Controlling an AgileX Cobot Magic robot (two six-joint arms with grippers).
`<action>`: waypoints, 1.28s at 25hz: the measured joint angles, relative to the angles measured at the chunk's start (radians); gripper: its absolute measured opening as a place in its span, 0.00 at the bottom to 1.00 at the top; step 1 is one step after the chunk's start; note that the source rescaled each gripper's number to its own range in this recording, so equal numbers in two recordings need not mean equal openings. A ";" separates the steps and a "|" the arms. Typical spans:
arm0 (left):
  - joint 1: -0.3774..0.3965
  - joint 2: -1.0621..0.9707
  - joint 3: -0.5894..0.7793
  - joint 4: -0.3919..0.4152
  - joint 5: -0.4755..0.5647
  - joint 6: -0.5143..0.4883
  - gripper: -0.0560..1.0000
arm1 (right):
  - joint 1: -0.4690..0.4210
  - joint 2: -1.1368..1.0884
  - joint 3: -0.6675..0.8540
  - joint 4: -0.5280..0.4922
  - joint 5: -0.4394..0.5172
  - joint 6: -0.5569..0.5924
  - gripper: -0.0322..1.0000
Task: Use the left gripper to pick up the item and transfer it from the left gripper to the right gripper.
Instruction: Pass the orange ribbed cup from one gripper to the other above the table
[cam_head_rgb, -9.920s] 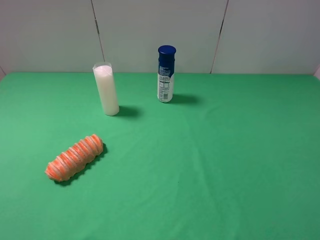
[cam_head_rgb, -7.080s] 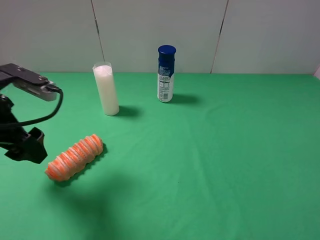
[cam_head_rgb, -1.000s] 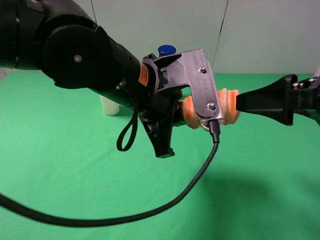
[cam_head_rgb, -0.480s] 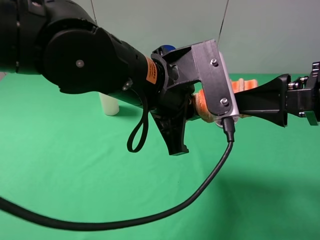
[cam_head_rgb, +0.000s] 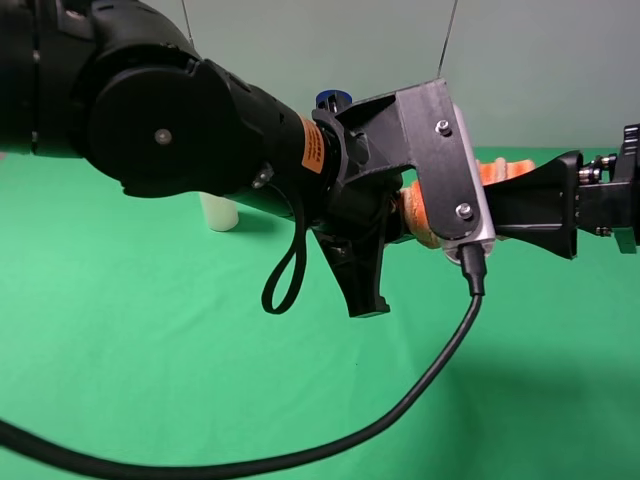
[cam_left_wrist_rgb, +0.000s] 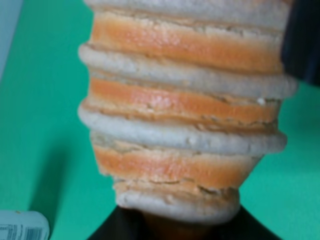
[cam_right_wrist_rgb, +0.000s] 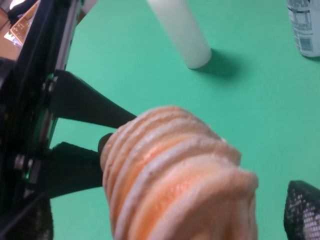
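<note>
The orange and cream striped roll (cam_head_rgb: 422, 215) is held in the air over the middle of the green table (cam_head_rgb: 150, 350). My left gripper (cam_head_rgb: 400, 225) is shut on it; the wrist camera plate hides most of the roll. In the left wrist view the roll (cam_left_wrist_rgb: 185, 115) fills the picture. My right gripper (cam_head_rgb: 492, 205) points left from the right edge, and the roll's far end (cam_head_rgb: 495, 171) shows just above its finger. In the right wrist view the roll (cam_right_wrist_rgb: 175, 175) lies between my open right fingers, with one pad (cam_right_wrist_rgb: 302, 212) apart from it.
A tall white cylinder (cam_right_wrist_rgb: 182, 32) and a blue-capped bottle (cam_right_wrist_rgb: 305, 30) stand at the back of the table. In the high view my left arm hides most of the cylinder (cam_head_rgb: 218, 212), and only the bottle's cap (cam_head_rgb: 335, 97) shows. A black cable (cam_head_rgb: 400, 400) hangs from the left wrist.
The roll was lifted off the table's left side. My left gripper carried it right, so its end now sits at the right gripper's fingers.
</note>
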 joint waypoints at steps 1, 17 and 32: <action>0.000 0.000 0.000 0.000 0.000 0.000 0.05 | 0.000 0.000 0.000 0.002 0.000 0.000 0.94; 0.000 0.000 0.000 0.000 0.000 0.000 0.05 | 0.000 0.000 0.000 0.005 0.000 -0.002 0.12; 0.000 0.000 0.000 0.000 0.000 -0.140 0.95 | 0.000 0.000 0.000 -0.009 0.003 0.000 0.08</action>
